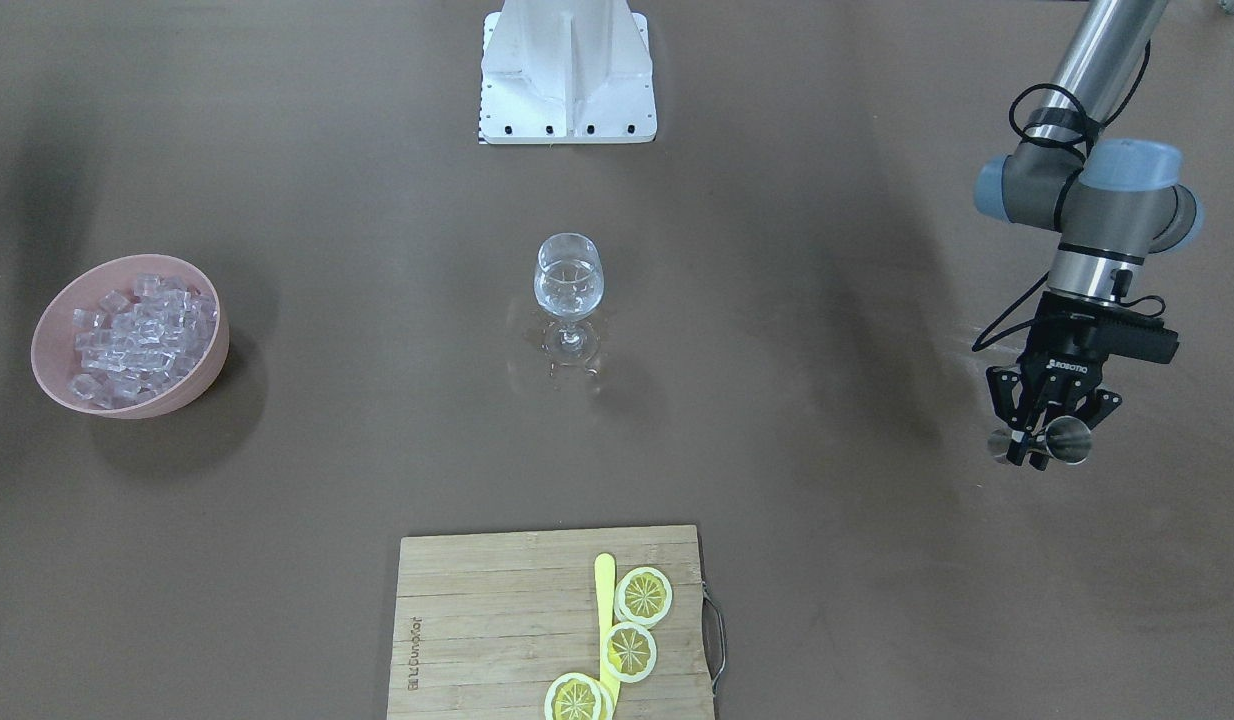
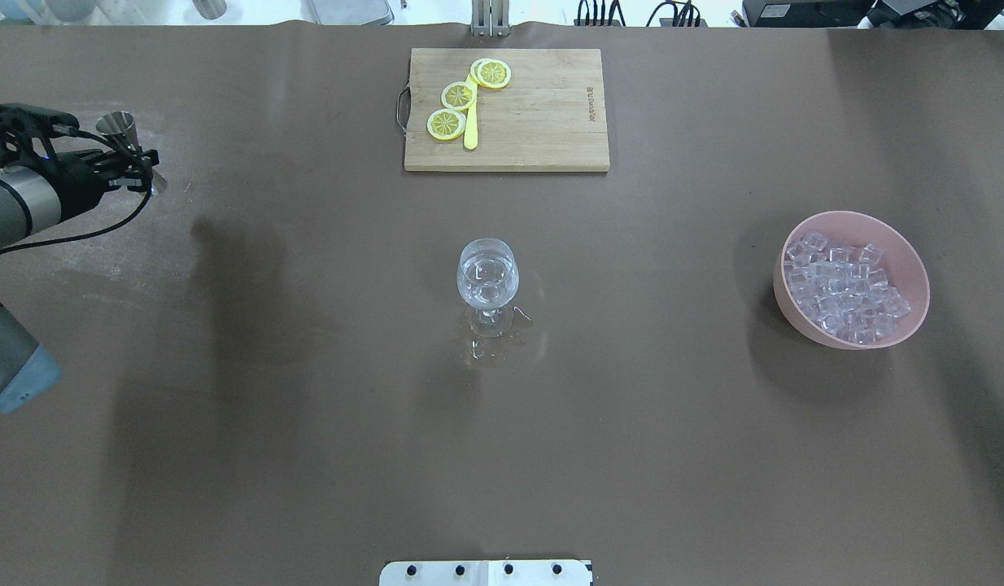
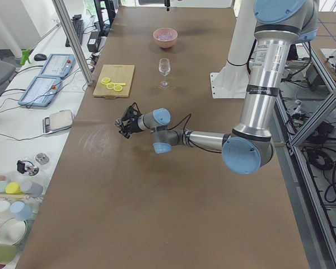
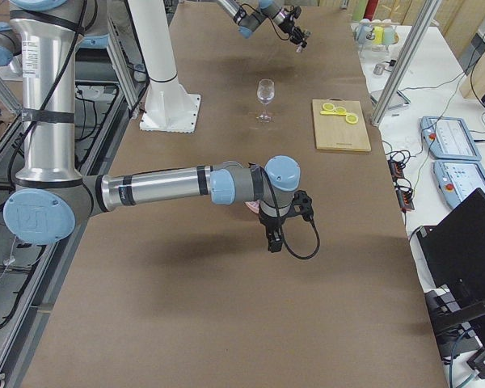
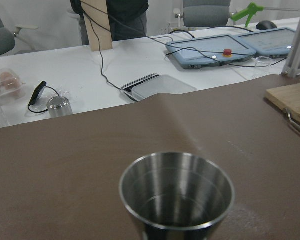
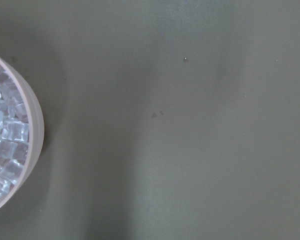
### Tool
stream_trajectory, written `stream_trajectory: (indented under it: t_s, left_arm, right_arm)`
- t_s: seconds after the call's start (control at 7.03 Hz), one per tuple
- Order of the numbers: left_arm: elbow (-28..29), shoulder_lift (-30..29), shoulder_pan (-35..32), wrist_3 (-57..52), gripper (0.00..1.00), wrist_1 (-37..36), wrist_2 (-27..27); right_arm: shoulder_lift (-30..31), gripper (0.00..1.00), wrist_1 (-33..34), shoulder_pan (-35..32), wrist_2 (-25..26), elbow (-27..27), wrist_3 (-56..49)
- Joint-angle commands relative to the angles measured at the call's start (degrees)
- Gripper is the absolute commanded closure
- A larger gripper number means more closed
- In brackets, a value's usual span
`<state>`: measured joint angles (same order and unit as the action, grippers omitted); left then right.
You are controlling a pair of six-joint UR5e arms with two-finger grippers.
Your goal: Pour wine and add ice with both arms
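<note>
My left gripper [image 1: 1039, 445] is shut on the waist of a steel jigger [image 1: 1069, 440] and holds it at the table's far left end. The gripper also shows in the overhead view [image 2: 134, 159]. The left wrist view looks into the jigger's open cup [image 5: 177, 195]. A stemmed glass [image 1: 568, 280] with clear liquid stands mid-table. The ice [image 1: 137, 330] fills a pink bowl [image 1: 52, 345] at the right end. My right gripper [image 4: 273, 236] hangs over the table beside that bowl; I cannot tell whether it is open or shut. Its wrist view shows the bowl's rim [image 6: 37, 132].
A wooden cutting board [image 1: 477, 620] with lemon slices [image 1: 643, 596] and a yellow knife lies at the operators' edge. The white arm stand [image 1: 567, 70] is at the robot's side. Small wet patches [image 2: 486, 346] lie around the glass's foot.
</note>
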<state>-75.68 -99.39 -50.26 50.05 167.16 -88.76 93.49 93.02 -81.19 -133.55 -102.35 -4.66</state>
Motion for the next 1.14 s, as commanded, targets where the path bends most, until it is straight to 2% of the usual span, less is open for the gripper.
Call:
stream_trajectory:
  t_s: [0.0, 0.28, 0.71, 0.85, 1.0]
  left_arm:
    - [4.7, 0.7, -0.5, 3.2, 1.0, 5.8, -2.6]
    - [6.8, 2.3, -0.3, 2.1, 1.0, 10.3, -2.0]
    - [7.4, 2.4, -0.2, -0.6, 1.0, 10.6, 1.1]
    - [7.4, 2.4, -0.1, -1.3, 0.78, 10.6, 1.2]
    - [7.5, 2.4, -0.2, -2.5, 0.72, 10.6, 1.2]
  right_arm:
    - [-0.1, 0.0, 0.0, 0.2, 0.0, 0.0, 0.4]
    - [-0.1, 0.0, 0.0, 0.2, 0.0, 0.0, 0.4]
    - [-0.1, 0.0, 0.0, 0.3, 0.0, 0.0, 0.4]
    - [-0.1, 0.0, 0.0, 0.4, 0.0, 0.0, 0.4]
    - [-0.1, 0.0, 0.0, 0.5, 0.0, -0.1, 0.4]
